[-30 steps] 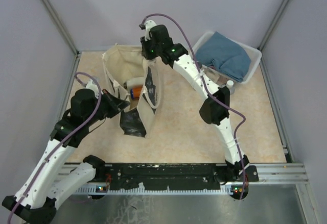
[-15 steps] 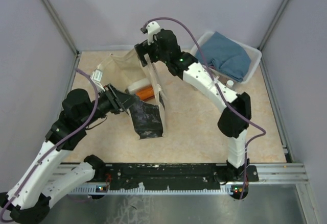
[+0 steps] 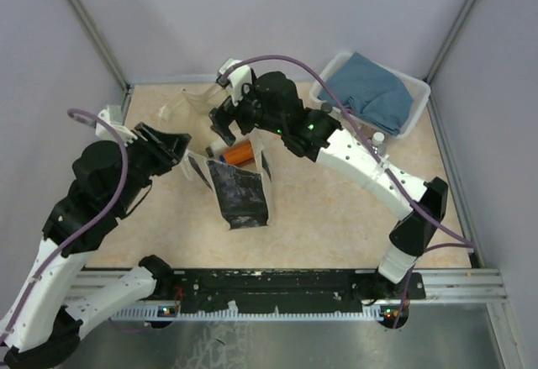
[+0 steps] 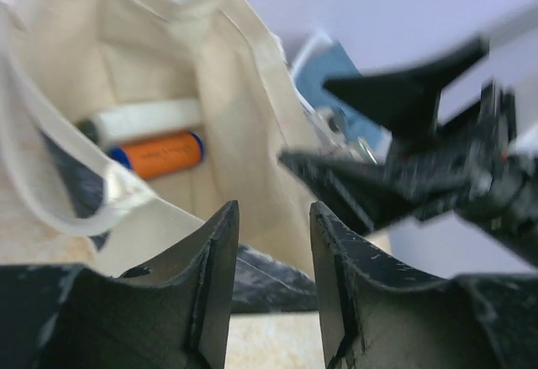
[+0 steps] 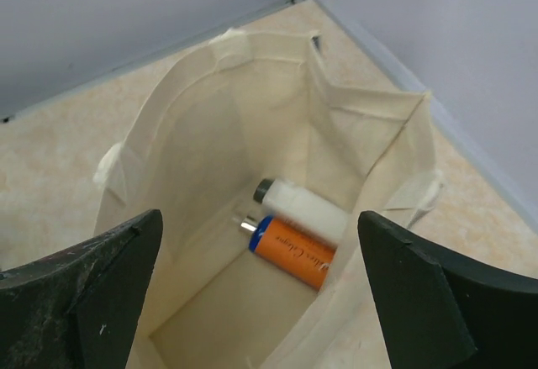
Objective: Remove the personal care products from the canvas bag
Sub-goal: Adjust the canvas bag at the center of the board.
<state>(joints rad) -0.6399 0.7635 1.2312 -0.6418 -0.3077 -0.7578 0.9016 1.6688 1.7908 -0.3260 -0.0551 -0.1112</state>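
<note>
Top view: bag (image 3: pixel 239 201) is standing mid-table (image 3: pixel 319 209), mouth gaping upward, dark panel on its 6 o'clock side
Bottles: orange bottle (image 5: pixel 294 251) and white bottle (image 5: pixel 304 209) are lying side by side, touching, on the bag's floor; in the right wrist view the white one is sitting at the orange one's 1 o'clock
Left gripper (image 3: pixel 174 144): is hanging at the bag's 9 o'clock, just beside the rim; jaws are standing partly apart, gripping nothing
Right gripper (image 3: pixel 227 119): is hovering over the bag's mouth near its 12 o'clock edge; jaws are spreading wide, holding nothing
Basket (image 3: pixel 419 104): is sitting at the bag's 2 o'clock, well apart, carrying a blue cloth (image 3: pixel 370 92)
Pale bottle (image 3: pixel 378 139): is standing on the table just beside the basket's 6 o'clock wall
</note>
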